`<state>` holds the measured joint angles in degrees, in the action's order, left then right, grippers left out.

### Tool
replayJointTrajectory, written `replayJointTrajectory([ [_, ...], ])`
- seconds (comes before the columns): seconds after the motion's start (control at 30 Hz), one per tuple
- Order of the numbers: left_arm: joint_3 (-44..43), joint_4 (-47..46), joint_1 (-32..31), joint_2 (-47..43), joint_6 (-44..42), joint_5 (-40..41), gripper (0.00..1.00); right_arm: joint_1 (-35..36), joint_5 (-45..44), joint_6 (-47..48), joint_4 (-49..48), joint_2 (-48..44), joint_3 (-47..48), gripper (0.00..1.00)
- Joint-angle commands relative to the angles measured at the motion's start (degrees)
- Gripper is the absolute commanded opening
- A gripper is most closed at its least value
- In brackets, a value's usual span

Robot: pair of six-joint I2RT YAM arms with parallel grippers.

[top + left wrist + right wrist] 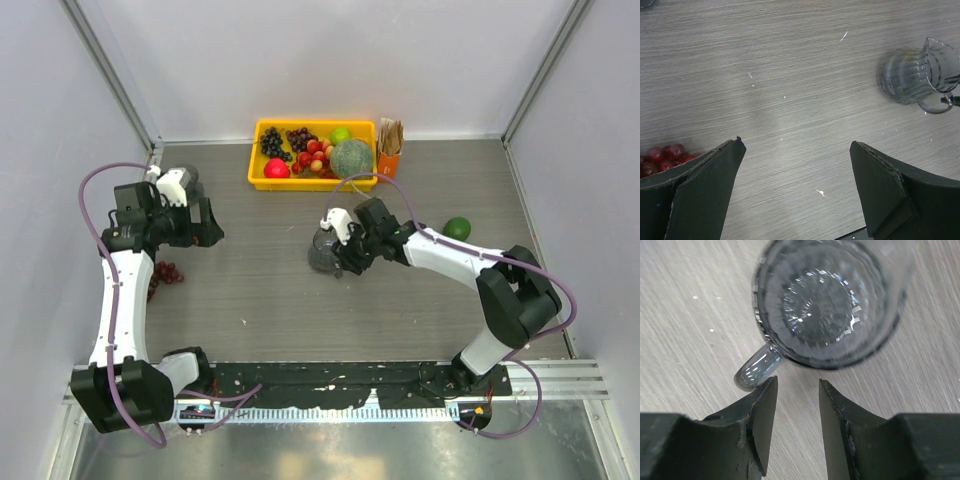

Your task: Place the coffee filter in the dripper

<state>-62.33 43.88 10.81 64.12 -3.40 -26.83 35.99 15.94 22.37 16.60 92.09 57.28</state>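
Note:
The dripper (825, 300) is a smoky-grey ribbed cup with a small side handle; it sits on the table mid-scene (322, 254) and looks blurred. My right gripper (797, 381) is open by a narrow gap and empty, just short of the cup, with its left finger (762, 405) against the handle. In the top view the right gripper (340, 252) is at the dripper's right side. My left gripper (797, 142) is wide open and empty over bare table at the left (212, 234); the dripper (917, 75) shows far to its right. No single coffee filter is in view.
A yellow tray (262, 180) holding fruit and a green melon (351, 157) stands at the back. An orange box of brown papers (389, 150) is beside it. A lime (457, 228) lies at the right, red grapes (165, 272) at the left.

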Motion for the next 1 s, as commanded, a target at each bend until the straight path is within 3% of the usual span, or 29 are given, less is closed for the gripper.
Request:
replayJointTrajectory([
  [0.0,-0.17,-2.57,0.27,-0.13,1.2,-1.91,0.99,3.73,0.76,-2.33,-2.98,-1.66,0.9,0.45],
  [0.43,0.54,-4.41,0.35,1.54,3.05,-3.4,0.99,14.28,0.31,-10.16,-2.54,0.36,3.81,0.41],
  [0.63,0.36,-4.68,0.35,1.71,3.05,-3.32,0.99,14.73,0.32,-9.19,-3.06,5.98,8.9,0.33],
  [0.97,1.33,-5.99,0.35,3.12,4.61,-5.42,0.99,14.81,-3.1,-13.58,-7.19,11.17,13.91,0.33],
])
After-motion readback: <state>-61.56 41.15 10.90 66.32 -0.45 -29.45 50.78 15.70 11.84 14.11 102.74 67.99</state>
